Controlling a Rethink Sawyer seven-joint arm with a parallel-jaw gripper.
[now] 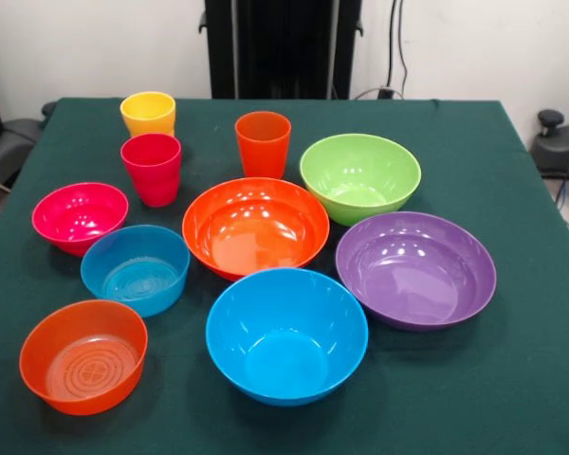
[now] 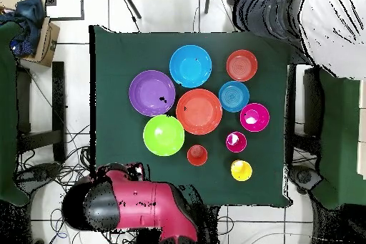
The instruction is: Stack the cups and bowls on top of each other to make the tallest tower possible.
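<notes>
All cups and bowls stand apart and upright on the green table (image 1: 522, 398); nothing is stacked. At the back are the yellow cup (image 1: 148, 113), red-pink cup (image 1: 153, 168) and orange cup (image 1: 263, 143). The large bowls are lime green (image 1: 360, 176), orange (image 1: 255, 226), purple (image 1: 415, 268) and blue (image 1: 286, 334). On the left are the small magenta (image 1: 80, 217), translucent blue (image 1: 136, 268) and translucent orange (image 1: 83, 355) bowls. In the overhead view the red and black arm (image 2: 136, 202) reaches in over the table's edge, near the lime green bowl. The gripper does not show in the front view.
The black pedestal (image 1: 283, 47) stands behind the table's far edge. A person (image 2: 300, 19) shows at the top right of the overhead view, beside the table corner. A grey stand foot is at the right and cables lie on the floor.
</notes>
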